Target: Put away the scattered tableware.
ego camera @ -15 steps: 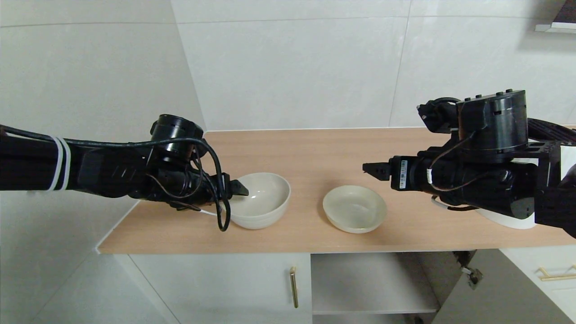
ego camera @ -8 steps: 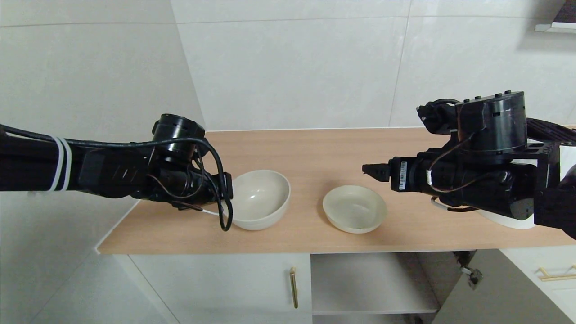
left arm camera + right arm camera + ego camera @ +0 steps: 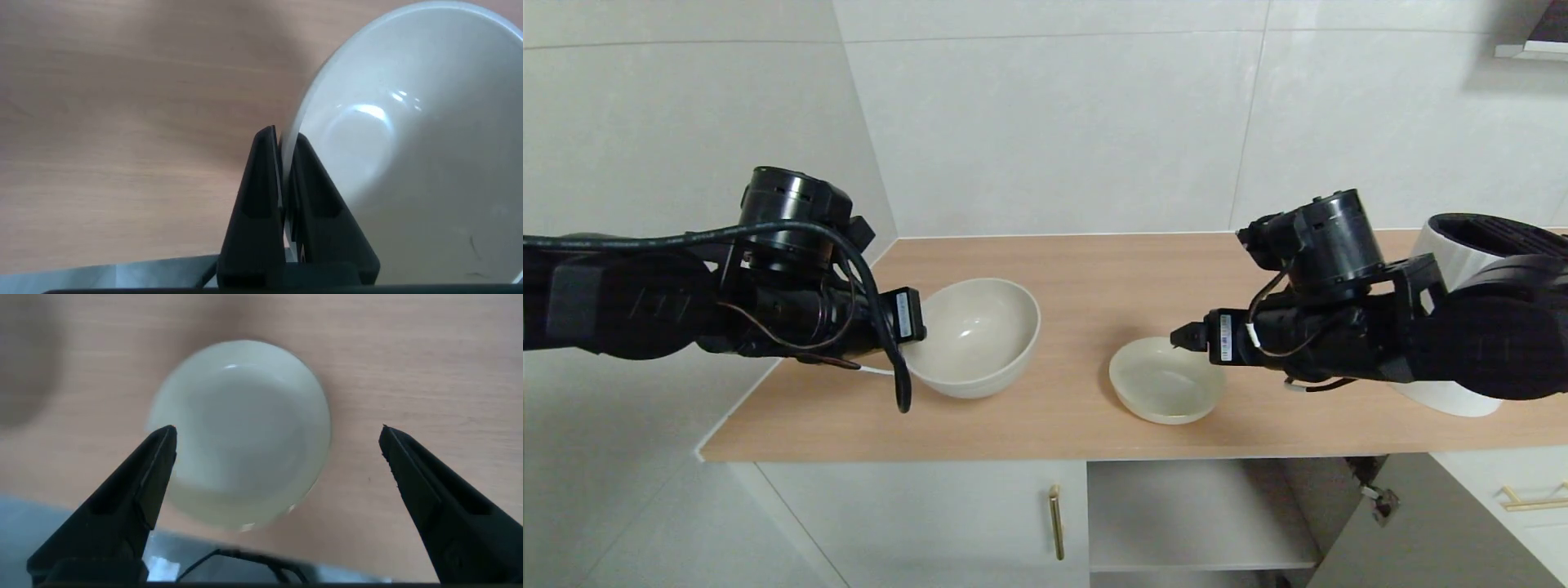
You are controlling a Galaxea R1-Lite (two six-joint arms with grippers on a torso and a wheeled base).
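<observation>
1. The left gripper [image 3: 282, 140] is clenched on the rim of the big bowl [image 3: 409, 155], with one finger inside and one outside. The left wrist view shows this pinch plainly, while the head view leaves the fingers unclear.
2. The right gripper [image 3: 276, 434] is spread wide and holds nothing. The right wrist view looks down between its fingers onto the small bowl [image 3: 241, 429]. The head view shows it from the side, hanging over that bowl's right rim.
3. There are two bowls, two grippers and one white tub [image 3: 1437, 245] at the right end of the counter [image 3: 1094, 278].
4. The big bowl is deep, glossy and cream-white. It sits tilted over the counter's left part.
5. The small bowl is shallow and pale. It lies flat at mid-counter, apart from the big one.
</observation>
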